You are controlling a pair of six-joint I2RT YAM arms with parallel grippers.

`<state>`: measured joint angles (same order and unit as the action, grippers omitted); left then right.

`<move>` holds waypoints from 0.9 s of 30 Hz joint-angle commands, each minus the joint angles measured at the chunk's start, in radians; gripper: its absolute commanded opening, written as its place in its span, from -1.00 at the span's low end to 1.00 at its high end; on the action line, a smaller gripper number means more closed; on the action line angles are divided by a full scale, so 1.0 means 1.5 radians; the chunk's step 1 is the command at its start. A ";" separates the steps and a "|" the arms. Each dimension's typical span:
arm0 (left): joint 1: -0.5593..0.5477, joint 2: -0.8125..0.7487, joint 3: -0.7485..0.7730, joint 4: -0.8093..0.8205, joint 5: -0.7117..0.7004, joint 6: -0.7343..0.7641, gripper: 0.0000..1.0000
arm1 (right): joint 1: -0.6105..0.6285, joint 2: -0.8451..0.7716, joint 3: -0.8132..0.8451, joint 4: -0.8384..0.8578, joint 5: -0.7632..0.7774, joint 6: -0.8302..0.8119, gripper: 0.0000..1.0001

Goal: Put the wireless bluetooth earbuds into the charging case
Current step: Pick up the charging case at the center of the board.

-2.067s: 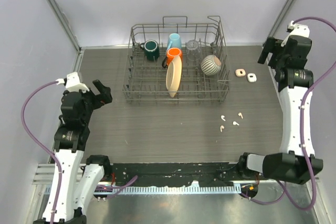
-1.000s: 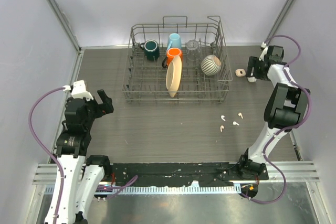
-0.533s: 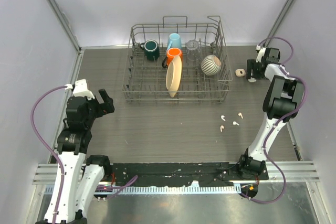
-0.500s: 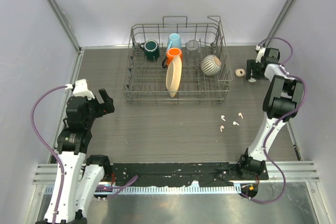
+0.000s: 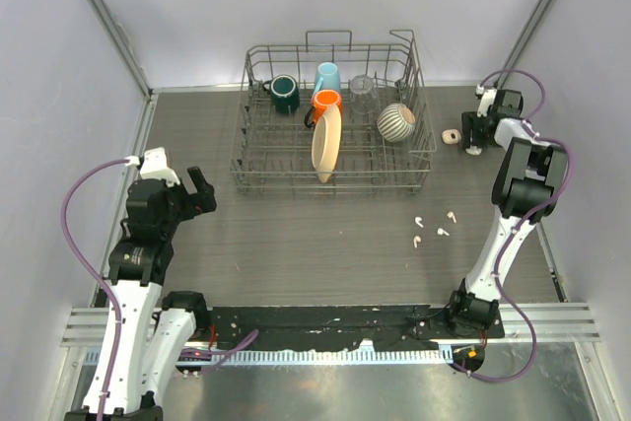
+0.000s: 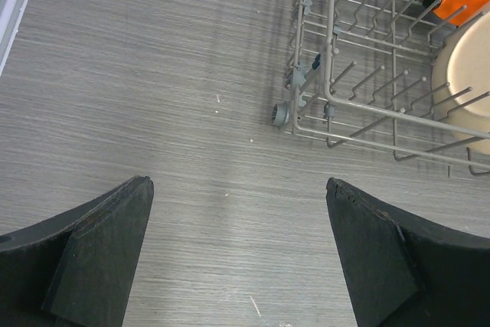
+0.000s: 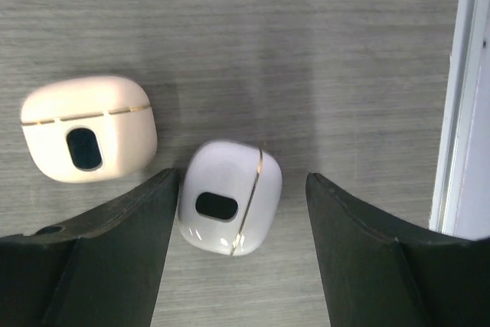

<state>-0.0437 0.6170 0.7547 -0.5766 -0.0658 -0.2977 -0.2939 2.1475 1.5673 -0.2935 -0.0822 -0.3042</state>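
Right gripper (image 7: 241, 181) stood spread around the glossy, rounded white case (image 7: 230, 206), right of the wire rack (image 5: 335, 182); a matte beige case (image 7: 88, 128) lay alongside. Tiny white earbuds (image 5: 443, 232) lay loose off the rack's front-right corner. Left gripper (image 6: 237, 183) gaped empty.

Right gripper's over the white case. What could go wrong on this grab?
The white case sits off-centre in the open right gripper, close to one finger and angled, so closing may spin it or squirt it out. That finger also lies near the beige case and could nudge it.
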 commanded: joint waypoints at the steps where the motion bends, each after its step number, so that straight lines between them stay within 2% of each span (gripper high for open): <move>1: 0.000 0.003 0.001 0.021 0.014 0.014 0.99 | 0.000 0.003 0.017 0.011 -0.013 -0.007 0.45; 6: 0.001 0.005 0.001 0.022 0.017 0.014 0.99 | -0.001 0.004 0.016 -0.004 0.003 0.026 0.47; 11: 0.000 0.003 0.000 0.023 0.017 0.014 1.00 | 0.001 0.027 0.059 -0.066 0.036 0.118 0.45; 13: 0.000 0.001 0.000 0.023 0.017 0.013 1.00 | 0.001 0.041 0.084 -0.096 0.038 0.155 0.38; 20: 0.000 0.000 0.000 0.024 0.019 0.012 1.00 | 0.008 0.079 0.130 -0.150 0.009 0.167 0.17; 22: 0.000 -0.002 -0.001 0.024 0.019 0.012 1.00 | 0.009 0.081 0.131 -0.162 0.010 0.165 0.17; 27: 0.000 -0.002 -0.001 0.024 0.018 0.013 1.00 | 0.009 0.058 0.104 -0.162 0.011 0.158 0.39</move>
<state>-0.0437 0.6216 0.7547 -0.5755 -0.0570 -0.2974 -0.2886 2.2417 1.7390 -0.4694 -0.0536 -0.0788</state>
